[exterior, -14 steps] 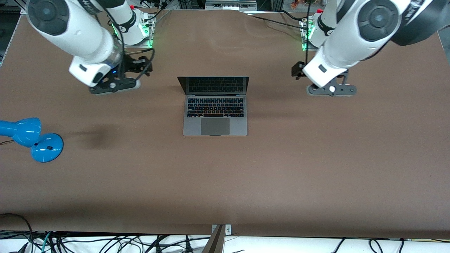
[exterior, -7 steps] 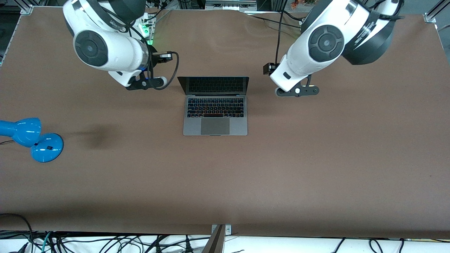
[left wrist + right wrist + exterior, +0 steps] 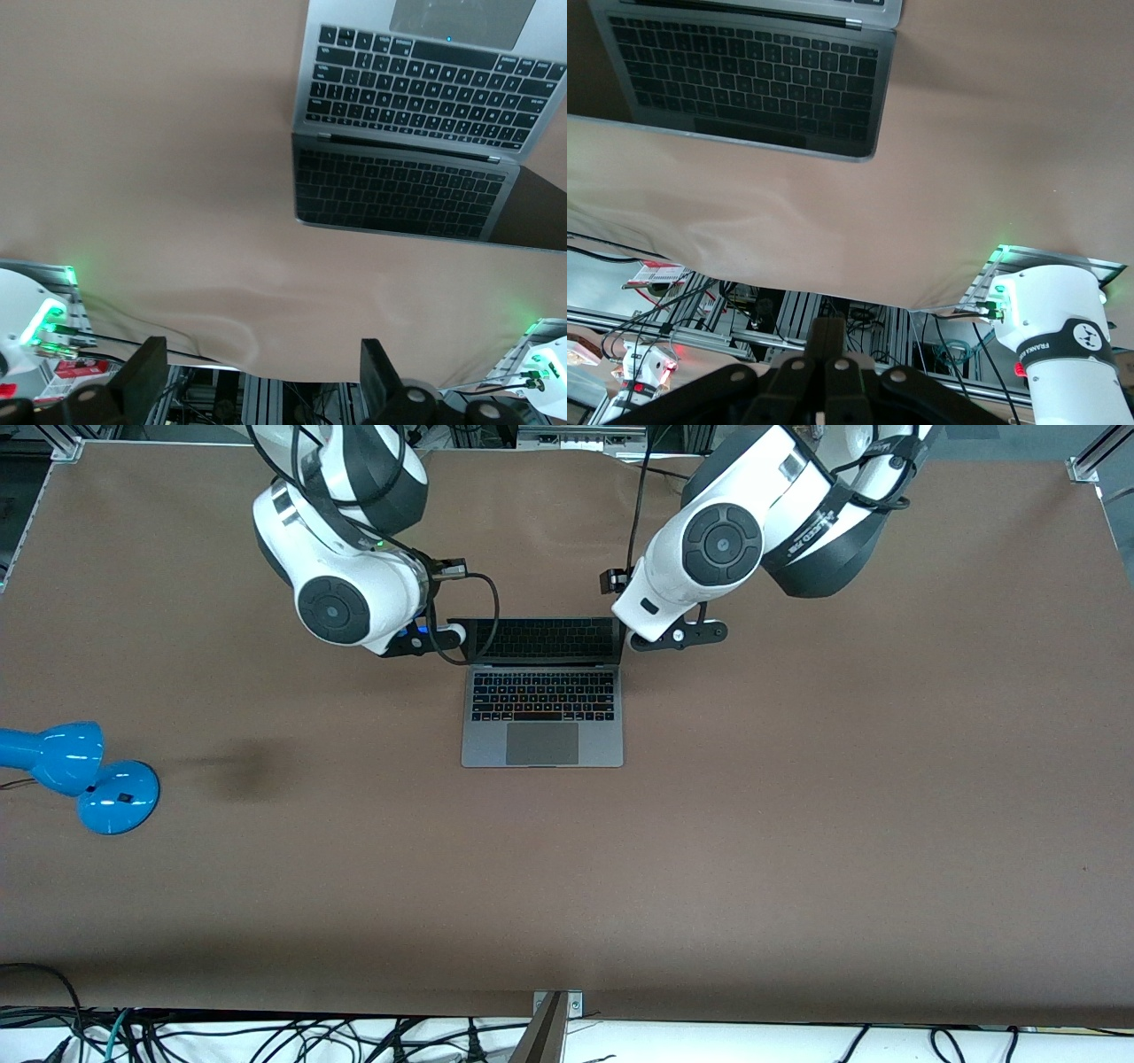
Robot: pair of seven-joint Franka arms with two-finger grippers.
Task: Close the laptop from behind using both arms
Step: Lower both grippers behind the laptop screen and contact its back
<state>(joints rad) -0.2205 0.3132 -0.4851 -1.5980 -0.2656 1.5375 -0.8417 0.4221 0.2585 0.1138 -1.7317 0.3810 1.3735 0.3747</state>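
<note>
Left gripper point(image 3: 266, 372): fingers point(image 3: 142, 376) standing apart, holding nothing, hanging over the table at the lid corner toward the left arm's end. Right gripper point(image 3: 826, 354): fingers point(image 3: 826, 341) pressed together, gripping nothing, hanging over the table at the lid corner toward the right arm's end.

Laptop point(image 3: 542, 691) is sitting mid-table, base flat, lid point(image 3: 542, 640) standing open and leaning toward the arms' bases, dark screen mirroring the keyboard.

Blue lamp point(image 3: 80, 775) is lying well apart, toward the right arm's end.

Progress, as judged: both grippers are flanking the lid; no contact is showing. Pushing the lid down onto the keyboard is all left to do.
</note>
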